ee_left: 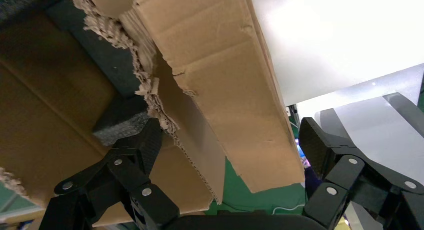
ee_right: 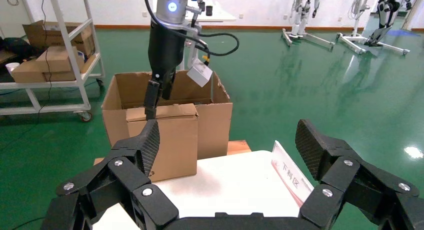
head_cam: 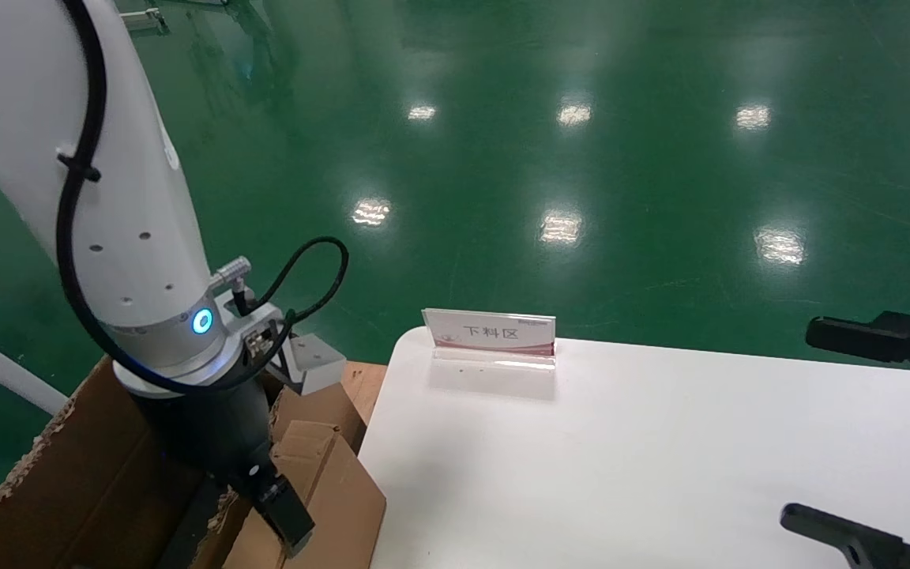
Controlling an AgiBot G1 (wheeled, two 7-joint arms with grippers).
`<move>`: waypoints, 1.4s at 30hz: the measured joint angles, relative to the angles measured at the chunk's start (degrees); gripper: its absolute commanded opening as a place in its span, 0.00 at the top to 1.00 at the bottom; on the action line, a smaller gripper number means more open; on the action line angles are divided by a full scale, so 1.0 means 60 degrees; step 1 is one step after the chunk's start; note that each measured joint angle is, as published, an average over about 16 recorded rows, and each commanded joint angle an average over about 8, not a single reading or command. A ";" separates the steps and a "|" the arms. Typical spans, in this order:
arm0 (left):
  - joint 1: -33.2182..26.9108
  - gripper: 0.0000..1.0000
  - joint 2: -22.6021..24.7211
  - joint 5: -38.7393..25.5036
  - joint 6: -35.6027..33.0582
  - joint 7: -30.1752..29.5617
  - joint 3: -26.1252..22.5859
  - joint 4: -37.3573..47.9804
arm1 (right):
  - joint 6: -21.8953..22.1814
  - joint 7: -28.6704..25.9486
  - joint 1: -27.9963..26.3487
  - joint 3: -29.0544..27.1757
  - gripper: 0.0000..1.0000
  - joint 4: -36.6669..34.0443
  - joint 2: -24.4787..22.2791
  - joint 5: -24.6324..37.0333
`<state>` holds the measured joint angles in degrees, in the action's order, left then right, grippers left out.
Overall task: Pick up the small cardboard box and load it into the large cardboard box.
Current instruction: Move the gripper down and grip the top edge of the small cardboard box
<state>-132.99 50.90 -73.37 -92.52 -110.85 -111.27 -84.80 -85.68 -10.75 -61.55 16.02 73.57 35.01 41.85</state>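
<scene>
The small cardboard box (head_cam: 325, 486) (ee_right: 162, 137) stands on edge, wedged between the white table's left edge and the large cardboard box (head_cam: 68, 482) (ee_right: 125, 97). In the left wrist view the small cardboard box (ee_left: 235, 84) lies just outside the large cardboard box's ragged wall (ee_left: 150, 97). Green floor shows past its lower end. My left gripper (head_cam: 277, 514) (ee_left: 230, 135) (ee_right: 159, 92) hangs over that spot, open, with both the wall and the small box between its wide-apart fingers. One finger is inside the carton by a black foam block (ee_left: 120, 125). My right gripper (head_cam: 801, 423) (ee_right: 227, 140) hovers open over the table's right side, holding nothing.
The white table (head_cam: 660, 474) carries a small standing sign (head_cam: 490, 336) (ee_right: 292, 177) at its far edge. A wooden board (head_cam: 364, 379) lies between carton and table. A shelf cart with boxes (ee_right: 50, 59) stands farther off on the green floor.
</scene>
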 measured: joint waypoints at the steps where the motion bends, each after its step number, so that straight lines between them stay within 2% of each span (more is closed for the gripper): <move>1: 0.0037 0.00 -0.0027 0.0008 0.0035 0.0006 -0.0016 0.0000 | 0.0000 0.0000 0.0000 0.0000 0.00 0.0000 0.0000 0.0000; 14: 0.0496 0.00 -0.0361 0.0058 0.0496 0.0219 -0.0071 0.0000 | 0.0000 0.0000 0.0000 0.0000 0.00 0.0000 0.0000 0.0000; 20: 0.0625 0.75 -0.0440 0.0045 0.0621 0.0309 -0.0076 0.0000 | 0.0000 0.0000 0.0000 0.0000 0.01 0.0000 0.0000 0.0000; 22: 0.0652 1.00 -0.0456 0.0041 0.0646 0.0329 -0.0078 0.0000 | 0.0000 0.0000 0.0000 0.0000 0.26 0.0000 0.0000 0.0000; 28: 0.0700 1.00 -0.0482 0.0033 0.0688 0.0362 -0.0082 0.0000 | 0.0000 0.0000 0.0000 0.0000 1.00 0.0000 0.0000 0.0000; 42: 0.0738 1.00 -0.0502 0.0037 0.0723 0.0384 -0.0087 0.0002 | 0.0002 0.0000 0.0002 0.0000 1.00 -0.0002 -0.0001 -0.0002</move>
<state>-128.56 47.89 -73.15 -88.18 -108.55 -111.79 -84.78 -85.67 -10.75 -61.54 16.02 73.55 35.01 41.84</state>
